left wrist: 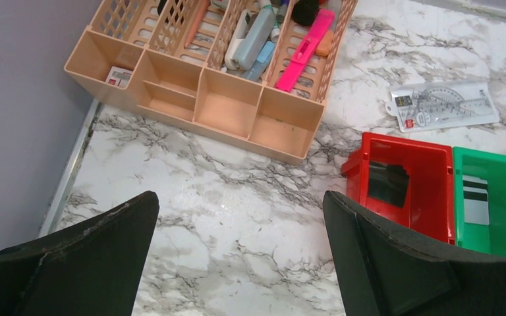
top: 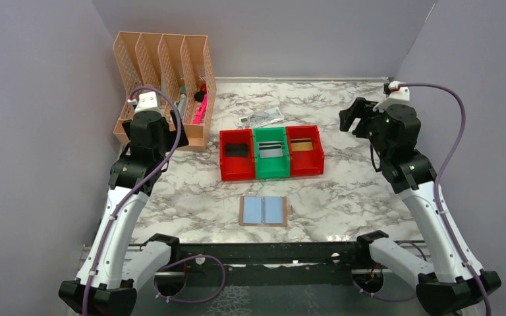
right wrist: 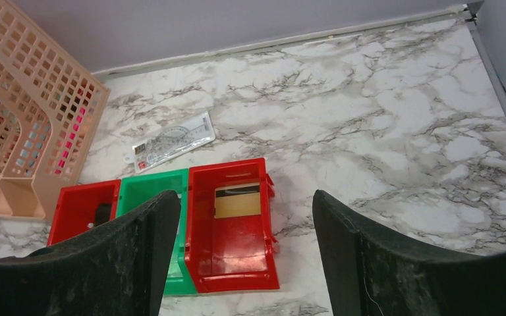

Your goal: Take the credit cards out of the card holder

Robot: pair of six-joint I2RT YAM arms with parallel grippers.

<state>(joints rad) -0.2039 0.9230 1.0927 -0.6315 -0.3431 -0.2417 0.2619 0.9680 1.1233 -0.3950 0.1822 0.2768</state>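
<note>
The card holder [top: 263,210] lies open and flat near the table's front, tan-edged with two pale blue panels, and no card shows on it. Behind it stand three bins in a row. A dark credit card [left wrist: 387,184] lies in the left red bin [top: 237,158], a silver one [left wrist: 475,199] in the green bin [top: 271,161], a gold one [right wrist: 238,201] in the right red bin [top: 305,155]. My left gripper [left wrist: 240,197] hangs open over bare marble, left of the bins. My right gripper [right wrist: 245,196] is raised at the back right, open and holding nothing.
A peach mesh desk organiser [top: 165,85] with pens and a pink item stands at the back left. A clear packet with a protractor [top: 261,118] lies behind the bins. Grey walls close in both sides and the back.
</note>
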